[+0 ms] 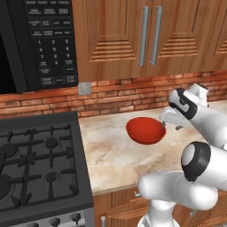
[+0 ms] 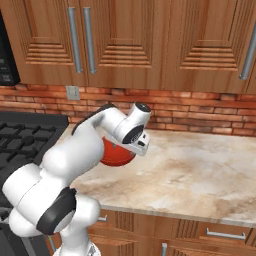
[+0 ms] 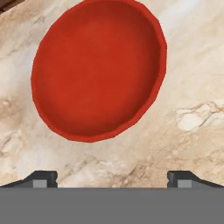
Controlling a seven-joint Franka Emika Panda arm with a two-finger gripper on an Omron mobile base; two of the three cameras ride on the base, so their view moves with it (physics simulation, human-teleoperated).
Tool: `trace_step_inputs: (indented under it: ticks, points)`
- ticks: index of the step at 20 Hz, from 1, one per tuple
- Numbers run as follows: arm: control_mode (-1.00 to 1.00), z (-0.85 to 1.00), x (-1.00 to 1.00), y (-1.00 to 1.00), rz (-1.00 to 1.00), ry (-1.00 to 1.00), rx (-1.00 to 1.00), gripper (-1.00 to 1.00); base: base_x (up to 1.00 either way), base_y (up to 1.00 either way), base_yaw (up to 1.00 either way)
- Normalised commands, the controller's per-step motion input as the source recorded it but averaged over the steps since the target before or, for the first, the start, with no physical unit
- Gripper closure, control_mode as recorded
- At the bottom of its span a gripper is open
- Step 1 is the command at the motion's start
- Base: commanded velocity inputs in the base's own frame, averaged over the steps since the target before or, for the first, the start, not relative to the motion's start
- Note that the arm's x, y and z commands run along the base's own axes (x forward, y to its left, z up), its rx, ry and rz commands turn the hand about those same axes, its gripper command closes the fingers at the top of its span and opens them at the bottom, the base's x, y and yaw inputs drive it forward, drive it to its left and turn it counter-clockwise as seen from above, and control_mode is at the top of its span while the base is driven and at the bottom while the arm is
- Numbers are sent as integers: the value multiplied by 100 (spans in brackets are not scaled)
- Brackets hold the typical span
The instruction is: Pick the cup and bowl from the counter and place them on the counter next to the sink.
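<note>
Illumination is even and moderately bright in all three rendered views, with no discernible single source. The bench (image 1: 115, 155) shows only faint, soft shading; no shadow shows under the red bowl (image 1: 145, 130). The bowl carries a mild gloss, lighter along its rim in the hand view. The white arm shows smooth gradient shading without glare. Textures are slightly soft and low-resolution, notably the microwave keypad (image 1: 51, 40). No edge distortion is evident.

Microwave keypad (image 1: 52, 44) shows digits 1–9 — its other button labels are too blurred.
</note>
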Motion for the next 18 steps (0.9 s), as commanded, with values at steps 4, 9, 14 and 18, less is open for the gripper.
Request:
trace_step_inputs:
  ticks: [4, 9, 14, 18]
  points:
    - [-100, -12, 54, -26, 0, 5, 0, -100, 0, 0, 0]
    - [-100, -7, 34, -2, 0, 1, 0, -100, 0, 0, 0]
    - [-100, -10, 6, 0, 0, 0, 0, -100, 0, 0, 0]
    - [-100, -20, 0, -2, 0, 0, 0, -100, 0, 0, 0]
